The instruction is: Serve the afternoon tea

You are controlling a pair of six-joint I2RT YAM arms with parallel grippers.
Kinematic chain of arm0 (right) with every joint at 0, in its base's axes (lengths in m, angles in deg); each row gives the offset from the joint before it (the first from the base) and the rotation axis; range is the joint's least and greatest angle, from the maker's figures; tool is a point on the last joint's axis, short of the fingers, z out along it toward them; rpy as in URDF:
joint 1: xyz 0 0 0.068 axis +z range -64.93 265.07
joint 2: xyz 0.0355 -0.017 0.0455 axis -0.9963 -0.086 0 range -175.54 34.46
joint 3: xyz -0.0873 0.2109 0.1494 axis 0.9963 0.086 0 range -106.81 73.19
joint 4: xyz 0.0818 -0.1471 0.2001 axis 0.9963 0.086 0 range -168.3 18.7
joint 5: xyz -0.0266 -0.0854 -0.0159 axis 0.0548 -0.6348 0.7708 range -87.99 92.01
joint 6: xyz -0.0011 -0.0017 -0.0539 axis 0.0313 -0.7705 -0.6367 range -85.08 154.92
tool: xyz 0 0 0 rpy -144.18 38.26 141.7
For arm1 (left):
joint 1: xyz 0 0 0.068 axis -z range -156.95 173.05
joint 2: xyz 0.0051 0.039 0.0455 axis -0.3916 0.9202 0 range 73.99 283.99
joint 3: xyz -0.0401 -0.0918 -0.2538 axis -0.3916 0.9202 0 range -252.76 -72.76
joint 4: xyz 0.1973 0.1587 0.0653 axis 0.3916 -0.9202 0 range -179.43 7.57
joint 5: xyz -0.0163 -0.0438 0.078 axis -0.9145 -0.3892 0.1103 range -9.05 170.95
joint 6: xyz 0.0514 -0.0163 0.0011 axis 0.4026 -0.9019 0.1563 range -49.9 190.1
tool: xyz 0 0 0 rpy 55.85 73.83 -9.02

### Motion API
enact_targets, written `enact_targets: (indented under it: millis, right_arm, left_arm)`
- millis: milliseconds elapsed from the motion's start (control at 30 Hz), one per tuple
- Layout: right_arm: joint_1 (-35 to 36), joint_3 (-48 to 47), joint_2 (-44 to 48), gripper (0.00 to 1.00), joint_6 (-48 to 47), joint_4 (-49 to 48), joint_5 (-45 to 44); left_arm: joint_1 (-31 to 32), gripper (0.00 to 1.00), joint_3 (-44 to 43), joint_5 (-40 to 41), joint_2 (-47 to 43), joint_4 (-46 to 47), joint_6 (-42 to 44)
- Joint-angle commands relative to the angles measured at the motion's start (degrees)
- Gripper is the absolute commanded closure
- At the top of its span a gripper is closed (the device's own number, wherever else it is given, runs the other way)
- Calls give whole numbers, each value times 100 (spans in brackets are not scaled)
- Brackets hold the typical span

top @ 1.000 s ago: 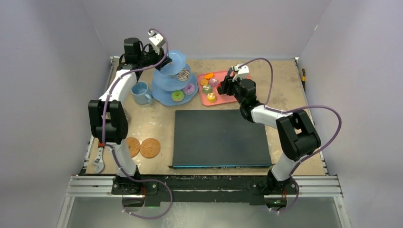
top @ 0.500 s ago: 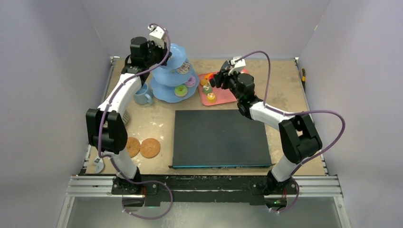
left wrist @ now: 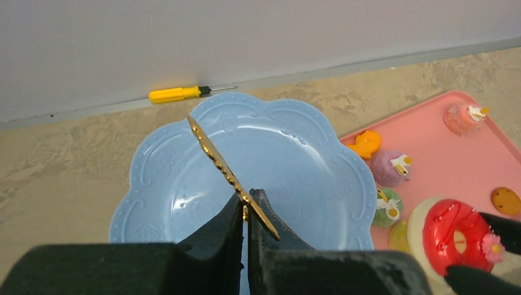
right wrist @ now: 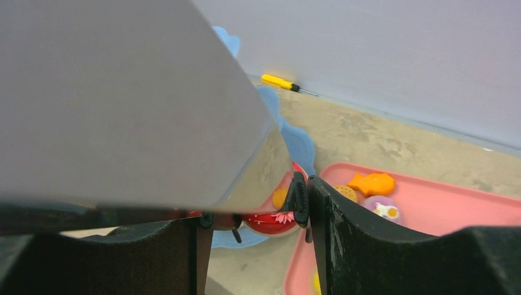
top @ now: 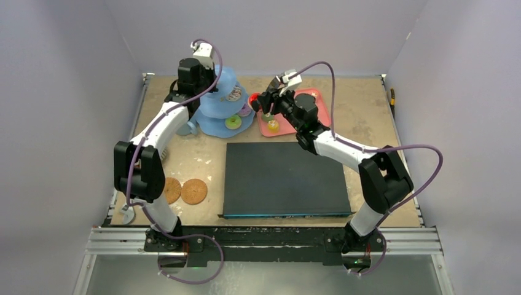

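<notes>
**Service Status — Stand Part-Loaded, Red Ring Cake in Transfer**

Completed, as far as visible:
- green ring cake (top: 232, 122) and purple cake (top: 244, 110) on the bottom tier of the light-blue three-tier stand (top: 212, 126)
- one pale-topped cake (top: 235, 93) on the middle tier
- top tier (left wrist: 295, 153) bare
- light-blue mug (top: 188, 128) at 8 o'clock of the stand, just beside its base, mostly hidden by the left arm

Outstanding, on the pink tray (left wrist: 448, 163) at 3 o'clock of the stand:
- orange fish-shaped piece (left wrist: 367, 144)
- lilac cake (left wrist: 393, 167)
- green-topped cake (left wrist: 387, 204)
- pink cake (left wrist: 465, 118)
- small biscuit (left wrist: 506, 200)

Judged under halfway.

State of left gripper (left wrist: 247, 212): closed tight on the gold twisted handle (left wrist: 212, 147) rising from the top tier. No cake held. Probably steadying the stand for loading.

State of right gripper (right wrist: 253, 214): fingers partly apart, clamped on the red ring cake (left wrist: 451, 236), pink flower on its icing.

Position of the red ring cake:
- raised at the tray's 9 o'clock edge, between tray and stand
- at 3 o'clock of the stand in the top view, just beside the tier rims
- at 4 o'clock from the left gripper in the left wrist view, near the top tier's rim
- not yet set down — over a tier or short of it, cannot tell

Set down on a free tier, then repeat for the remainder.
</notes>
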Motion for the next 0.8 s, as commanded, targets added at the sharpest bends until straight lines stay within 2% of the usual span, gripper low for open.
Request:
enact_targets:
  millis: [0, 200, 300, 367, 567, 700, 767]
  right_arm:
    - [227, -474, -91, 43, 104, -226, 145]
    - [547, -853, -437, 43, 121, -217, 93]
    - [712, -1114, -665, 43, 112, -170, 80]
    - [795, -1294, -833, 43, 106, -136, 86]
    - [983, -1670, -1154, 43, 97, -130, 86]
    - [1011, -1852, -1302, 43, 66, -85, 66]
    - [1012, -1915, -1364, 43, 58, -86, 30]
  left_arm:
    - [113, 100, 4, 748, -355, 615, -275]
    - [231, 100, -188, 752, -175, 536, -506]
    - [232, 91, -338, 689, -172, 331, -484]
    - [229, 89, -384, 708, -224, 242, -354]
    - [218, 100, -312, 1141, -398, 258, 203]
    - [198, 100, -234, 1144, -405, 272, 191]
    - [196, 96, -248, 971, -374, 236, 80]
